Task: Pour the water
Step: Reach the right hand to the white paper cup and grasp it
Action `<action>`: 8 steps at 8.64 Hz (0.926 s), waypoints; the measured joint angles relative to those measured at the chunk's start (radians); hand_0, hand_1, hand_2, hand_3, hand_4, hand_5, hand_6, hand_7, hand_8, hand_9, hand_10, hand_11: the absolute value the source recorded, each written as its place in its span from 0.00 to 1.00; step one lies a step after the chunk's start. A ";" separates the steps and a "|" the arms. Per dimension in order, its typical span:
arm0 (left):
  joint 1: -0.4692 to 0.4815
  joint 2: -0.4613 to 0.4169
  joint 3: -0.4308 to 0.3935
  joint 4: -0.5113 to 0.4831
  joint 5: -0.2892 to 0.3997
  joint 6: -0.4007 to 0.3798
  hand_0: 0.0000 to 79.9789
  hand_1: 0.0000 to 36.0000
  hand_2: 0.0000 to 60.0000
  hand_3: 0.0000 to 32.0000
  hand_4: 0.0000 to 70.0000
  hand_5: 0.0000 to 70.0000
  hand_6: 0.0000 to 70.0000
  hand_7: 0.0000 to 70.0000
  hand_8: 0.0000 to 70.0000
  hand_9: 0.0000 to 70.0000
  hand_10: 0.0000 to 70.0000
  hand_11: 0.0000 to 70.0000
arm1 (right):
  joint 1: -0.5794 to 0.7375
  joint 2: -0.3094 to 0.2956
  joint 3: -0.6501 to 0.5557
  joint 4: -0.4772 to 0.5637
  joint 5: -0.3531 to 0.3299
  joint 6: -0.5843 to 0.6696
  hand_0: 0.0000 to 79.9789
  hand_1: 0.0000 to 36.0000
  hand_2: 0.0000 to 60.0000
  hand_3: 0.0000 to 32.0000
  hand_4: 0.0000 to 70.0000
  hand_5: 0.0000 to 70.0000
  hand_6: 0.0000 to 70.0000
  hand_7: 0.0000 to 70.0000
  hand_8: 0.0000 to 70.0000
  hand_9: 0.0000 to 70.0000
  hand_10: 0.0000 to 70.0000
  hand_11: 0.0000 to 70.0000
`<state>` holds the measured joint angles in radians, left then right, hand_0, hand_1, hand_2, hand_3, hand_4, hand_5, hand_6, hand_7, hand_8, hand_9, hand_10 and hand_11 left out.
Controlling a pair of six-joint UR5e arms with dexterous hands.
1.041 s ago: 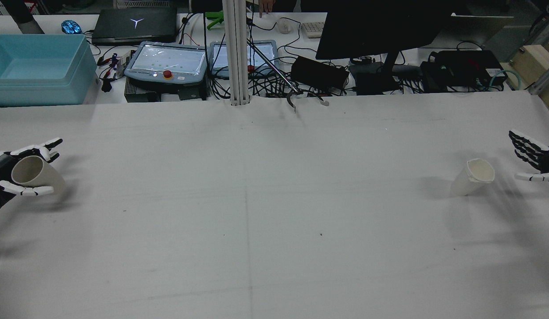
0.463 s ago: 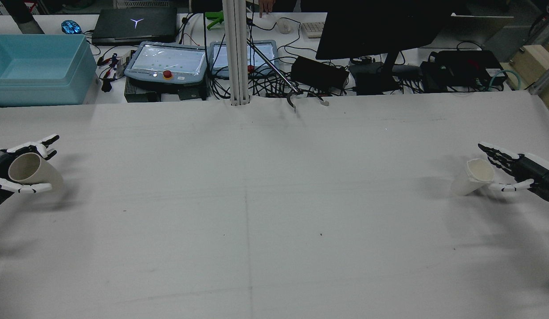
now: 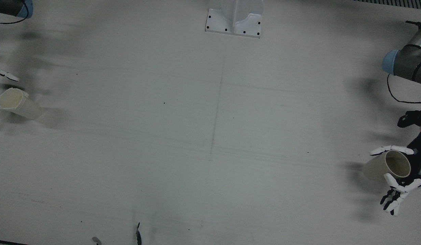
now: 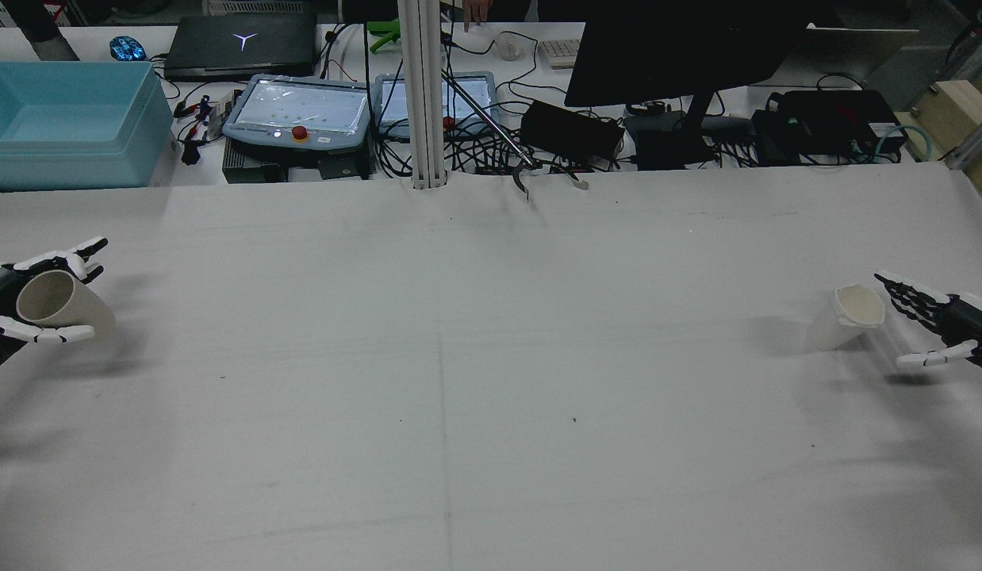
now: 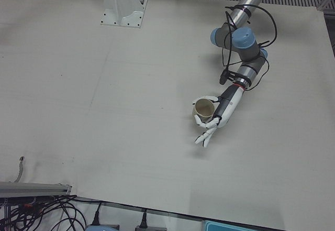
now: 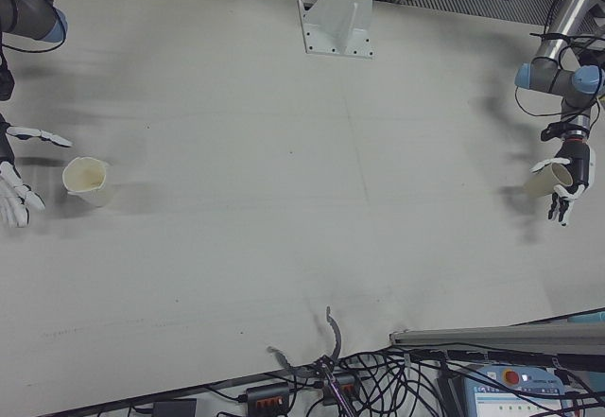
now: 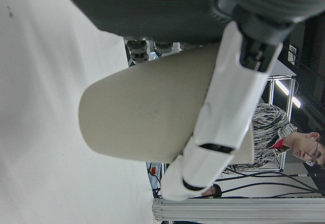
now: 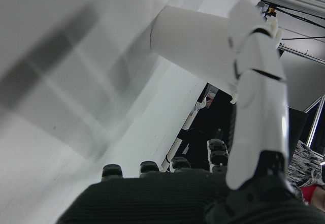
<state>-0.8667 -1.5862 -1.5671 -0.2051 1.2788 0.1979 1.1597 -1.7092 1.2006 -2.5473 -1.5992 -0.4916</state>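
- At the far left edge of the rear view, the left hand [image 4: 23, 305] is clamped on a beige paper cup [image 4: 59, 305], fingers wrapped over its top and under its side. The mouth tips toward the camera; whether the base rests on the counter [image 4: 491, 381] I cannot tell. My guess is this is the pouring cup, since it is already held.
- That cup sits well in from the counter's left edge, but any useful travel is inward, to the right.
- The middle of the counter is bare, with only a faint seam line down it, giving wide open room for bringing the two cups together.
- Along the far edge lie a blue bin [image 4: 70, 119], two teach pendants [image 4: 301, 115], cables and a monitor [image 4: 681, 55], well apart from both cups and behind the working area.
- Toward the right, a white paper cup [image 4: 846, 317] stands free on the counter, probably the receiver.
- The right hand [image 4: 935, 329] hovers just beside it, fingers spread apart, holding nothing, seemingly shaped to close round the cup.
- This cup too is well in from its edge, leaving room outward.
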 measured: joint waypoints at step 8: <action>0.000 0.006 -0.041 0.025 -0.001 0.001 1.00 1.00 1.00 0.00 0.44 1.00 0.14 0.13 0.02 0.00 0.06 0.15 | -0.019 -0.001 0.048 -0.010 0.023 -0.038 0.69 0.73 0.30 0.00 0.03 0.09 0.15 0.11 0.01 0.00 0.00 0.00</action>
<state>-0.8667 -1.5806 -1.6076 -0.1797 1.2778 0.1989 1.1408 -1.7098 1.2485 -2.5570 -1.5759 -0.5293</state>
